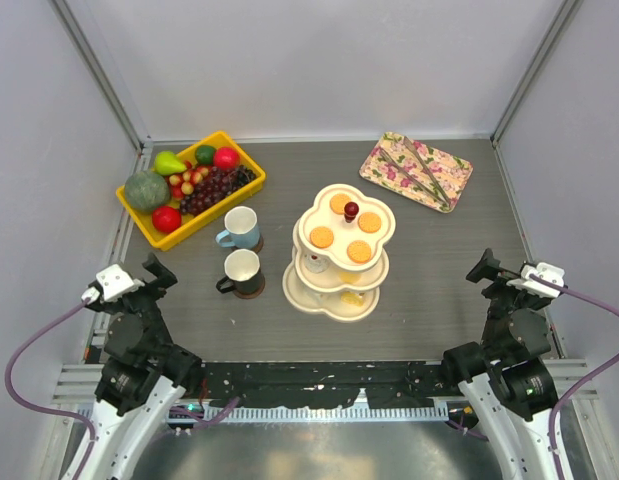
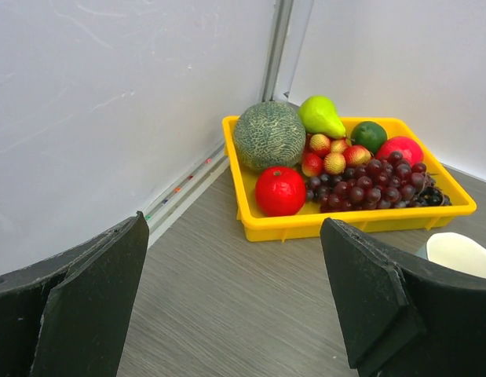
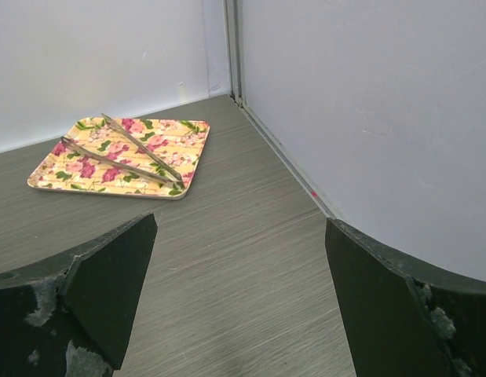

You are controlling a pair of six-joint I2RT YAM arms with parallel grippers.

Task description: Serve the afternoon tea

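Overhead and wrist views of the tea setting. A cream three-tier scalloped serving stand [image 1: 341,252] occupies the table centre; its top tier carries four round orange biscuits [image 1: 340,229] and one small dark red handle knob, while the lower tiers hold further pieces, too shadowed to identify with confidence. Just left of the stand are a pale blue ceramic mug [image 1: 240,228] and a dark brown mug [image 1: 242,272], both upright and close together. A yellow plastic tray of fruit [image 1: 192,187], with grapes, melon, pear and apples, sits at the far left; a floral rectangular tray [image 1: 416,170] bearing metal tongs [image 1: 417,168] lies at the far right. The stand is thus at least partly stocked; whether fruit or the mugs remain to be placed cannot be settled from this arrangement. The left gripper [image 1: 139,277] and right gripper [image 1: 497,272] rest near their bases, fingers spread, grasping nothing. The surface is grey wood-grain laminate [image 1: 459,235], enclosed by plain white panels.
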